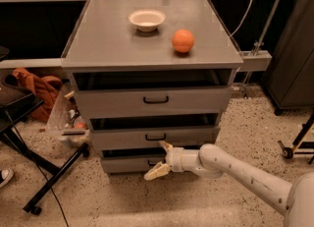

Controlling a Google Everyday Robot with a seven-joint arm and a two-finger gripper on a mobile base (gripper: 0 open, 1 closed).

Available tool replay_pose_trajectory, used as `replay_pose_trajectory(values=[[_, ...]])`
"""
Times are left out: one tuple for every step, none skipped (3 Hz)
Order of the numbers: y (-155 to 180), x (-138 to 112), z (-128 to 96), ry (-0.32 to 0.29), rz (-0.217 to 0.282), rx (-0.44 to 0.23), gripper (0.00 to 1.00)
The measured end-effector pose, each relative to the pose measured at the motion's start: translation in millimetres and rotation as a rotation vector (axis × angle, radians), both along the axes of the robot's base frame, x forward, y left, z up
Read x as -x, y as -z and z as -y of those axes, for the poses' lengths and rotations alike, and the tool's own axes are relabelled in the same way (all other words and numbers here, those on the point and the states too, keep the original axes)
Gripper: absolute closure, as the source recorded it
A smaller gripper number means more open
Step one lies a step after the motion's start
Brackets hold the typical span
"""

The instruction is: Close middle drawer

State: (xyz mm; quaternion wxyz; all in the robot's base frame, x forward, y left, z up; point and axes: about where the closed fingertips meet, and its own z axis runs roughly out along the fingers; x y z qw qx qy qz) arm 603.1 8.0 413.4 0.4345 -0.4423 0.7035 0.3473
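Note:
The middle drawer (122,139) is the low grey front with a small black loop handle (155,136), under the taller top drawer (113,104). It sits almost flush with the cabinet, with a dark gap above it. The smaller bottom drawer front (122,164) shows beneath it. My gripper (155,160) is open and empty, its cream fingers (157,171) spread just below the middle drawer's handle and in front of the bottom drawer. The white arm (235,169) reaches in from the lower right.
A white bowl (146,19) and an orange (183,41) sit on the cabinet top (108,39). Black stand legs (54,177), an orange bag (39,88) and plastic clutter (68,123) lie at the left. A dark cabinet (294,49) and a wheeled stand base (294,145) are at the right.

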Motion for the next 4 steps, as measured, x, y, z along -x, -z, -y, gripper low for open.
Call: replay_pose_trajectory(values=[[-0.1,0.0,0.1,0.000,0.000,0.000,0.00],[-8.7,-1.3,16.1,0.009,0.014,-0.011,0.00],[-30.8,14.6,48.3,0.018,-0.018,0.009,0.00],[-67.7,38.7,82.3,0.044,-0.027,0.061,0.00]])
